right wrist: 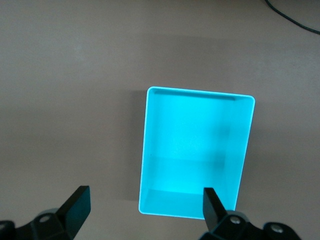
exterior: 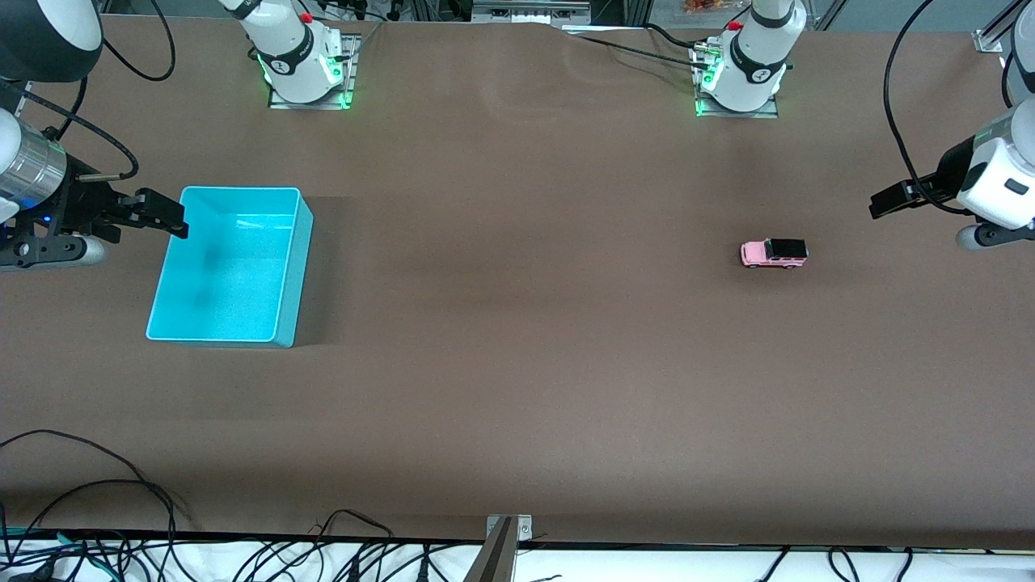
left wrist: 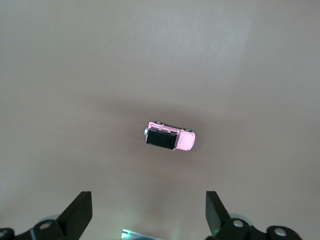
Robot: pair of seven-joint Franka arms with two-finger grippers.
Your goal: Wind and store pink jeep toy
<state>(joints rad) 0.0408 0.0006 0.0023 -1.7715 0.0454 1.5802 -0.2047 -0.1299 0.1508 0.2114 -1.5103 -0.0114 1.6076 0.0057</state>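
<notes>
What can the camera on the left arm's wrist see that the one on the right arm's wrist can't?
Only the left wrist view shows the pink jeep toy, standing on its wheels on the brown table, with the open left pincer hanging over the table near it. Only the right wrist view shows the turquoise bin, which has nothing in it, with the open right pincer over its edge. Both share the same bare brown tabletop and a pair of spread black fingers at the picture's lower edge.
</notes>
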